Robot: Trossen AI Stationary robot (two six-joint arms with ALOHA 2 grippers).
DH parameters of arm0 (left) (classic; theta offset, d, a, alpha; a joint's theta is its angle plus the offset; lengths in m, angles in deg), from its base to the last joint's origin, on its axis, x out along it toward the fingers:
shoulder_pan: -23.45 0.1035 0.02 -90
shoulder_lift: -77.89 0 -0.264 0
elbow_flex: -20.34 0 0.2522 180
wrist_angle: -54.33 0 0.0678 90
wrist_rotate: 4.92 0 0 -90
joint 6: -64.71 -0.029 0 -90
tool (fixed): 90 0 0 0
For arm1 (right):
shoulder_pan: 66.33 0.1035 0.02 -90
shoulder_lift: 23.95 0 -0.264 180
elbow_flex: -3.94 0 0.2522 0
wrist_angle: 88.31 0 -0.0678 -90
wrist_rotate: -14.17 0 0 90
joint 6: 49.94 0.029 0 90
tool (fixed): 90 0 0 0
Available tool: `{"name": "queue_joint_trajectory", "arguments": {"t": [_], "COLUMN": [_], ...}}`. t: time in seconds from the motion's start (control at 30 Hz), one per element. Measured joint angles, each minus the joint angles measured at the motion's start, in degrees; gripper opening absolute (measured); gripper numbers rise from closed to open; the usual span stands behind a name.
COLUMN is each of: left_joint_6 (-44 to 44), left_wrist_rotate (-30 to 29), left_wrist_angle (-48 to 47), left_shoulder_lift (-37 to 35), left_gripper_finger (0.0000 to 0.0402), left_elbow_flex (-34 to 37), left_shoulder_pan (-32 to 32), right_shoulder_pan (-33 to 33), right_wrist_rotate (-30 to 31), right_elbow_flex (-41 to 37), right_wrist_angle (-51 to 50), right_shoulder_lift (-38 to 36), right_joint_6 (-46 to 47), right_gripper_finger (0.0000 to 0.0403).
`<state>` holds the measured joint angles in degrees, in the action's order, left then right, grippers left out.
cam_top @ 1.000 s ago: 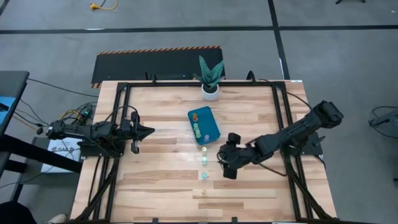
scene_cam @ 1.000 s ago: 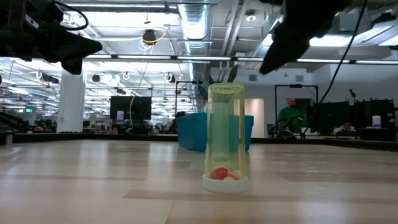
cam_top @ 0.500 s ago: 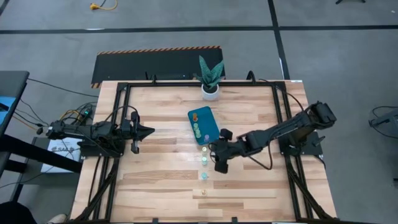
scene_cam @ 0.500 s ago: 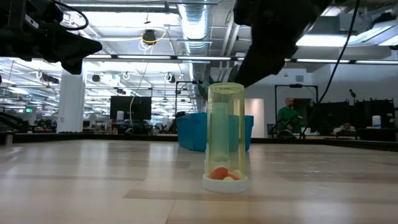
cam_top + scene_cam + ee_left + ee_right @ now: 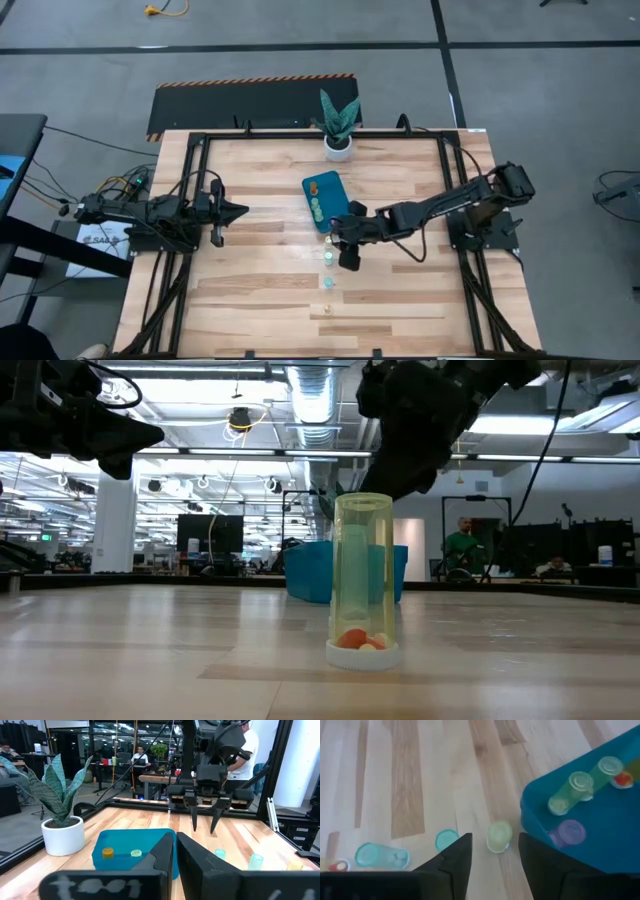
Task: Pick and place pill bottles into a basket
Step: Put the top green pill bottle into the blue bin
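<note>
The right gripper (image 5: pixel 343 247) hangs over the middle of the table (image 5: pixel 260 290), just off the near end of the basket (image 5: pixel 329 200), fingers partly open and holding nothing; the left wrist view catches it head-on (image 5: pixel 204 826), both fingers pointing down with a clear gap between them, tips above the wood beside the basket (image 5: pixel 131 855).

Looking past its fingers, a pale green bottle (image 5: pixel 499 836) stands upright right in the gap, just beside the basket wall (image 5: pixel 540 827) but outside it; a teal one (image 5: pixel 447 840) stands near it, a second teal one (image 5: pixel 381 855) stands farther along, and a red-tipped one (image 5: pixel 339 866) peeks in at the edge.

Inside the basket: a purple bottle (image 5: pixel 567 833) and two greenish ones (image 5: pixel 570 791) (image 5: pixel 607 769) standing, with an orange cap (image 5: pixel 623 779) behind; from above these show as small dots in the basket, orange (image 5: pixel 313 185) at the far end.

On the open table the bottles run in a line away from the basket: pale green (image 5: pixel 328 241), teal (image 5: pixel 328 259), teal again (image 5: pixel 327 283), yellow (image 5: pixel 326 309) last, nearest the front edge; that yellow one (image 5: pixel 364 580) looms upright in the low view, pills at its bottom.

The left gripper (image 5: pixel 238 211) waits at the left side, well clear of the bottles; its fingers (image 5: pixel 195 860) are shut, nothing in them.

The plant pot (image 5: pixel 338 148) stands at the far edge.
</note>
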<state>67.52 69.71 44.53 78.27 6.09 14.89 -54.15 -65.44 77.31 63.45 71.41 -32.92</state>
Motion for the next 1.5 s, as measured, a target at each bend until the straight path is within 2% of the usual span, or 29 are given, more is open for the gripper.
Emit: {"name": "queue_joint_trajectory", "arguments": {"t": [0.43, 0.73, 1.5], "left_joint_6": [0.0, 0.0, 0.0], "left_wrist_rotate": [0.0, 0.0, 0.0], "left_wrist_angle": [0.0, 0.0, 0.0], "left_shoulder_lift": [0.0, 0.0, 0.0], "left_gripper_finger": [0.0009, 0.0009, 0.0009], "left_elbow_flex": [0.0, 0.0, 0.0], "left_shoulder_pan": [0.0, 0.0, 0.0], "right_shoulder_pan": [-2.4, -2.9, -4.9], "right_wrist_rotate": [-2.2, -6.0, -6.1], "right_elbow_flex": [0.0, 0.0, 0.0], "right_wrist_angle": [1.2, 4.4, 4.1], "right_shoulder_lift": [1.5, 4.3, 4.4], "right_joint_6": [-0.7, -0.9, -0.6], "right_gripper_finger": [0.0150, 0.0140, 0.0144]}}
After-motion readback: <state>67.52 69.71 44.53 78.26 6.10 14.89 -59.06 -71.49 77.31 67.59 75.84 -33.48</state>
